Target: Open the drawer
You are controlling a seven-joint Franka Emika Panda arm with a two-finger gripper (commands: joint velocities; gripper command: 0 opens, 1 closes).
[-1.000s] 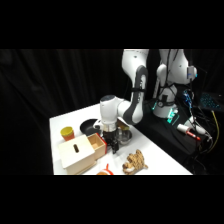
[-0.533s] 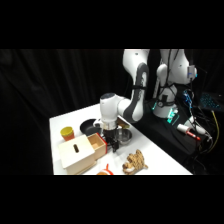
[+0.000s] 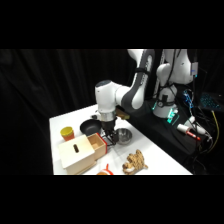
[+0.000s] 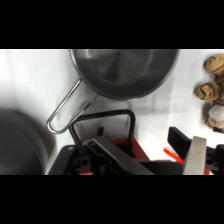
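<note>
Since a second ago the hand has risen: the arm stoops less low over the white surface, and the hand hangs higher at the front of the drawer, which stands pulled a little way out of its pale wooden box.

The hand is wide open. In the wrist view its black linkage and two pale fingers, set wide apart, show along the bottom edge. Right in front of the hand there, the drawer's dark wire loop handle stands up as a rounded black frame, with a little orange-red showing beneath it.

Just beyond the handle lies a dark pan with a thin wire handle running back toward the hand. In the side view a small metal bowl sits just beside the hand, on the arm's side, and a black pan lies behind it. A brown toy lies nearer the surface's front edge, and a yellow cup stands beyond the box, well apart from the hand.
</note>
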